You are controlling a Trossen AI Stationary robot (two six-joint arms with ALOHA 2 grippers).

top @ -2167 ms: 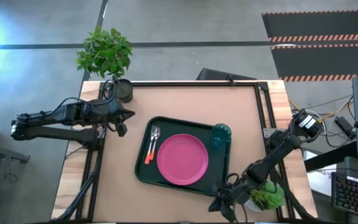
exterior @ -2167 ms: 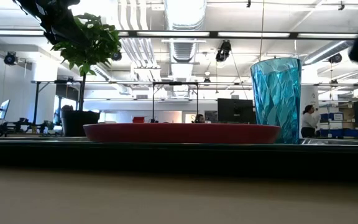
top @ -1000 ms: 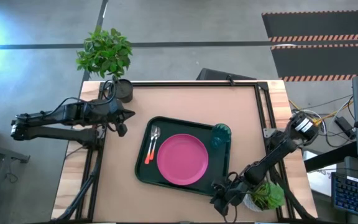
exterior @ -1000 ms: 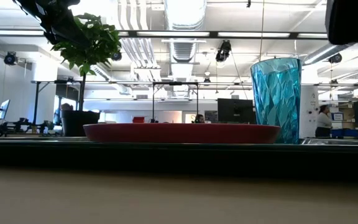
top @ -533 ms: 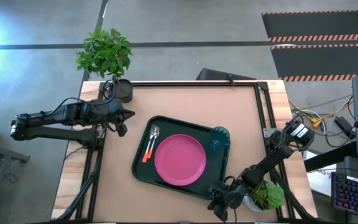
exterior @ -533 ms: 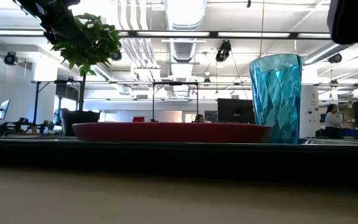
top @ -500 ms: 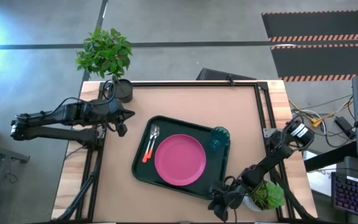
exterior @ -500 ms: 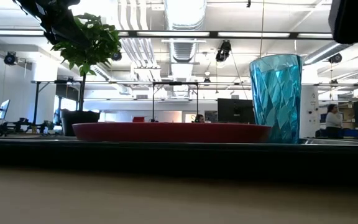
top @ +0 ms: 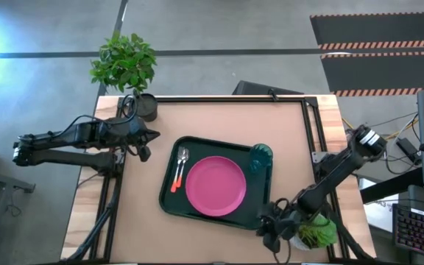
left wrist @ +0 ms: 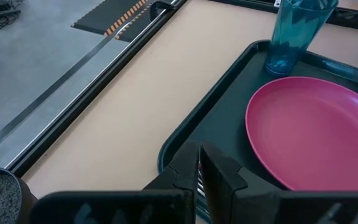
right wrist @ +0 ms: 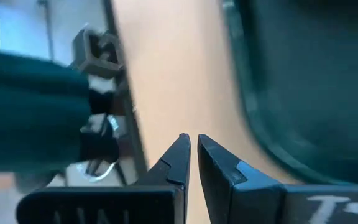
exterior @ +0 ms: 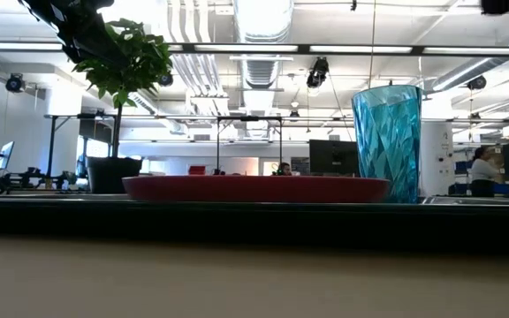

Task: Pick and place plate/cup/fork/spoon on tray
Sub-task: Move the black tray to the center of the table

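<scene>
The dark tray (top: 169, 197) lies mid-table. On it rest the pink plate (top: 216, 185), the teal cup (top: 261, 156) upright at its far right corner, and the fork and the spoon (top: 179, 171) side by side along its left edge. The low view shows the plate (exterior: 254, 188) and the cup (exterior: 389, 141) over the tray's rim (exterior: 254, 216). My left gripper (top: 149, 140) hangs shut above the table left of the tray, as the left wrist view shows (left wrist: 199, 149). My right gripper (top: 269, 230) is shut beside the tray's near right corner (right wrist: 272, 124), bare table between them.
A leafy potted plant (top: 124, 62) in a dark pot (top: 146, 107) stands at the table's far left corner. A small green plant (top: 316, 234) sits right beside my right arm at the near right edge. Black rails (top: 311, 125) run along the table's sides.
The tray, with everything on it, swung a little toward the table's left, then came back, and now lies slightly farther from the near edge. My right gripper has sunk a little and shifted slightly away from the near edge, still by the tray's near right corner.
</scene>
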